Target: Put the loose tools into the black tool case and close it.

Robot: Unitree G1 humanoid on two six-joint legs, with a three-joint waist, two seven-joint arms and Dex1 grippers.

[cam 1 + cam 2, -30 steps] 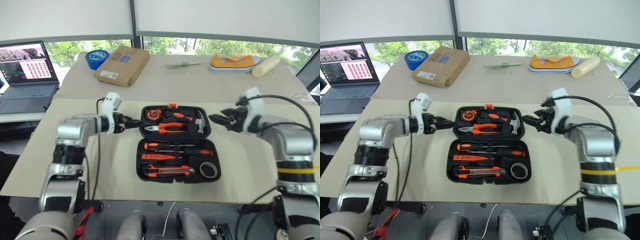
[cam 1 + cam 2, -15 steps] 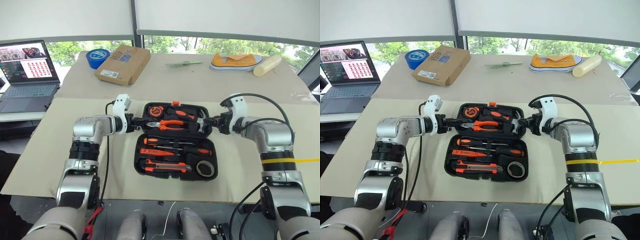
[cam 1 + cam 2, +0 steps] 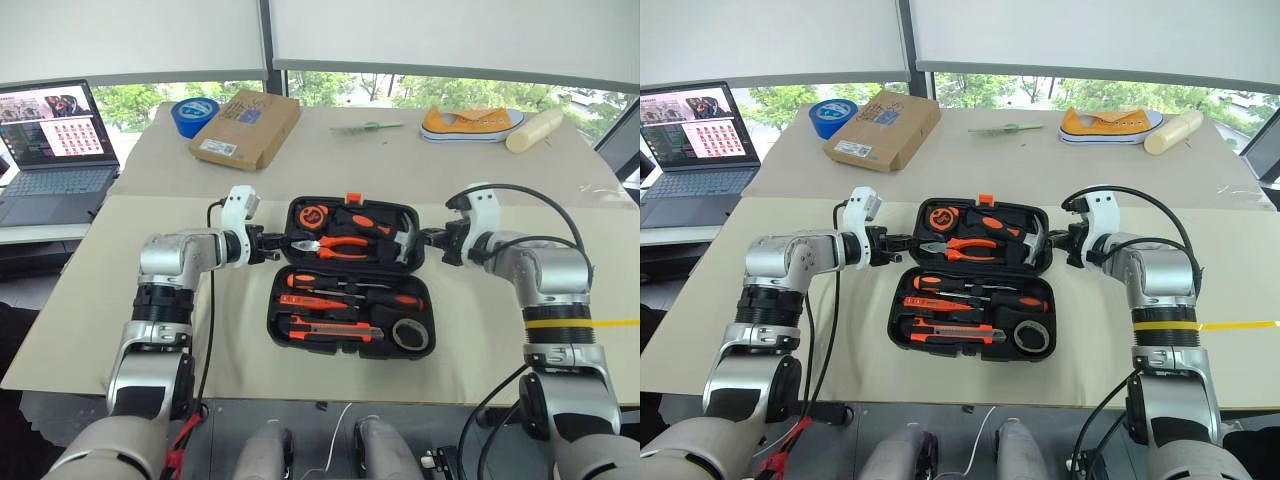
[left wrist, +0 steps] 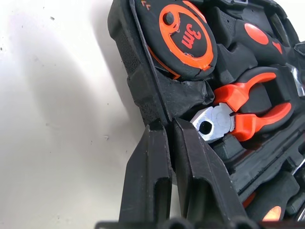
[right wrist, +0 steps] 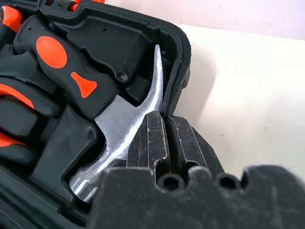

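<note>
You can read "3M" in orange on the round black-and-orange tape measure (image 4: 187, 39), which sits in the lid half of the black plastic clamshell tool case (image 4: 138, 86). The brown cardboard box (image 3: 245, 128) at the far side of the table carries a white label and a blue printed panel, but you can't make out their wording. The open laptop's screen (image 3: 55, 122) shows a grid of small pictures, too small to read.
</note>
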